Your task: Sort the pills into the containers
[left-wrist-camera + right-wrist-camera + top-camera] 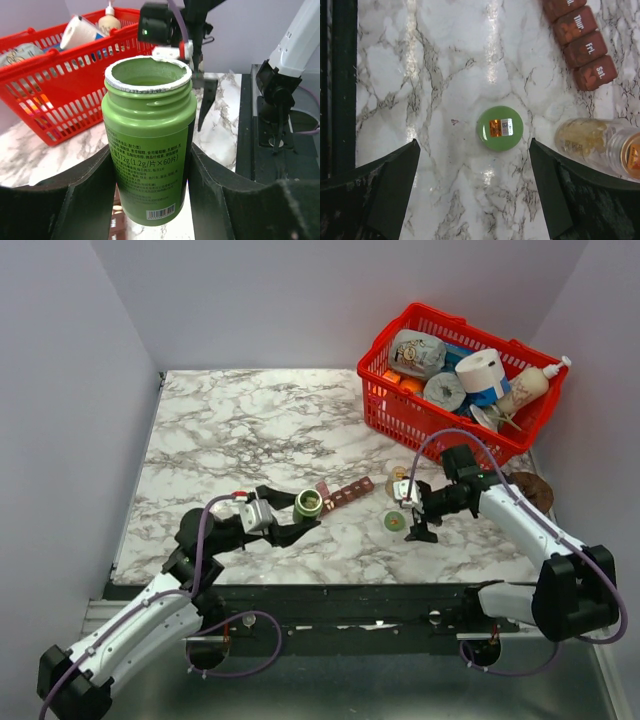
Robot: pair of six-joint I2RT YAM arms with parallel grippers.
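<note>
My left gripper (298, 516) is shut on an uncapped green pill bottle (307, 503), held roughly upright well above the table. In the left wrist view the fingers (95, 185) press both sides of the bottle (148, 125). The containers (347, 492), a reddish-brown strip of day-marked cells (582, 42), lie just right of the bottle. The bottle's green cap (499, 128) lies flat on the marble. My right gripper (474, 145) hangs open above it with nothing between its fingers. A clear bottle (587, 142) standing upright holds yellowish pills.
A red mesh basket (400, 418) full of household items stands at the back right, and shows behind the bottle as the basket (50, 100) in the left wrist view. A brown disc (530, 488) lies by the right arm. White walls close in three sides.
</note>
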